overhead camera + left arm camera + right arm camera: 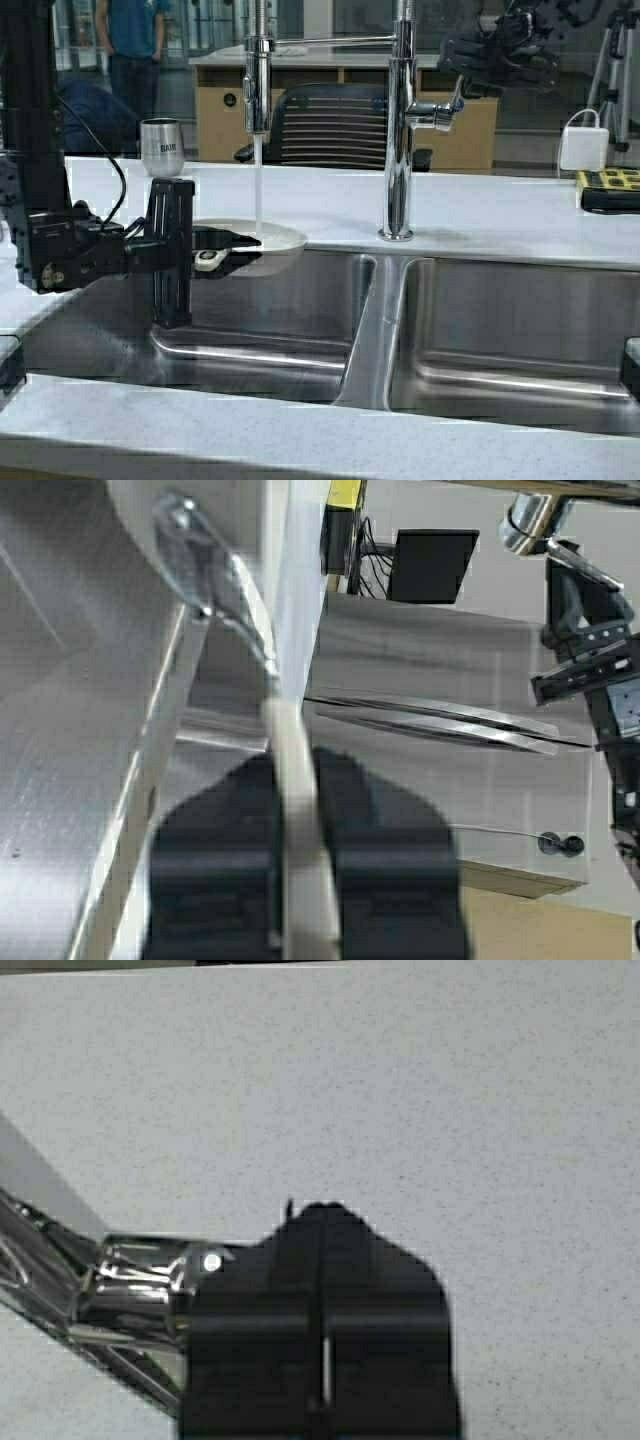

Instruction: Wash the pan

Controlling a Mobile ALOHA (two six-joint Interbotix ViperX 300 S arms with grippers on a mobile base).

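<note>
One cream-white pan [262,240] under running water [258,185]

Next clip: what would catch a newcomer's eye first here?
Water streams from the sprayer faucet onto the cream pan, held over the left sink basin by the left gripper, jaws clamped on its handle. Higher up, the right gripper sits at the main faucet's lever handle, jaws shut.
</note>
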